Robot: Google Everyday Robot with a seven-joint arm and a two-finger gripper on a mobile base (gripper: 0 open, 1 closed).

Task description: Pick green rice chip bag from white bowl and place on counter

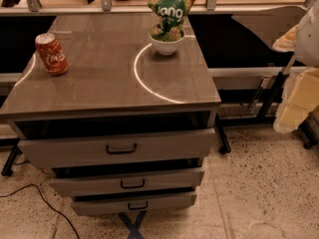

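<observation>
The crinkly green rice chip bag (171, 15) stands in the small round white bowl (166, 46) at about 1 o'clock on the glossy grey-brown counter (109, 78). Its long axis is near upright, with the crimped top tipped toward 1 o'clock and the lettering facing the camera; the bowl hides its lower end. A red soda can (51, 54) stands at 9 o'clock. The gripper (298, 101) is a pale shape at 3 o'clock, off the counter and cut by the edge, and it is open.
</observation>
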